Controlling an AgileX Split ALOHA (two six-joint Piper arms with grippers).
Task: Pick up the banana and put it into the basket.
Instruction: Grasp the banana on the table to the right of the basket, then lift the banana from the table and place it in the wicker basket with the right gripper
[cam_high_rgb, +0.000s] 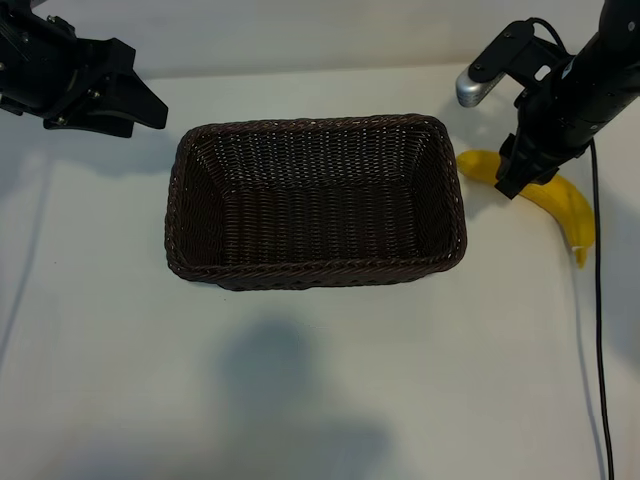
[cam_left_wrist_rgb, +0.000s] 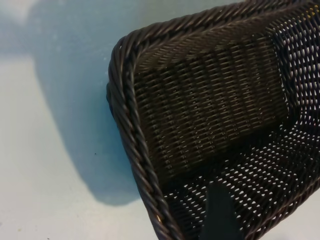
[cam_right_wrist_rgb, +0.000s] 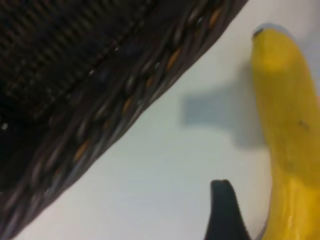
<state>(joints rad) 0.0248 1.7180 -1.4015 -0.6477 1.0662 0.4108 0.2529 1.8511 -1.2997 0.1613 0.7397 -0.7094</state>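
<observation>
Item: curved bright yellow banana (cam_high_rgb: 565, 205). Smooth, unblemished skin apart from a faint dark fleck seen in the right wrist view (cam_right_wrist_rgb: 287, 125); one end is small and dark, nearest the basket corner, the other tapers to a pale stem tip pointing toward the front of the table. It lies flat on the white table (cam_high_rgb: 320, 400), just beside the right-hand short wall of the basket and not touching it; a strip of bare table shows between the two. Its middle is hidden in the exterior view by the arm above it.

Item: rectangular dark brown woven wicker basket (cam_high_rgb: 315, 270). Rounded corners, braided rim, open weave on the walls and floor; nothing lies in it. It stands upright at the centre of the table and is larger than the banana.

Item: right gripper (cam_high_rgb: 520, 178), black. It is lowered over the banana's middle near the basket's far right corner, fingers spread apart; one dark fingertip (cam_right_wrist_rgb: 224, 210) shows at the fruit's inner side, and whether it touches the skin cannot be told.

Item: left gripper (cam_high_rgb: 140, 105), black. It hangs above the table by the basket's far left corner, fingers spread, holding nothing.

Item: black cable (cam_high_rgb: 600, 350), running along the table's right edge.
</observation>
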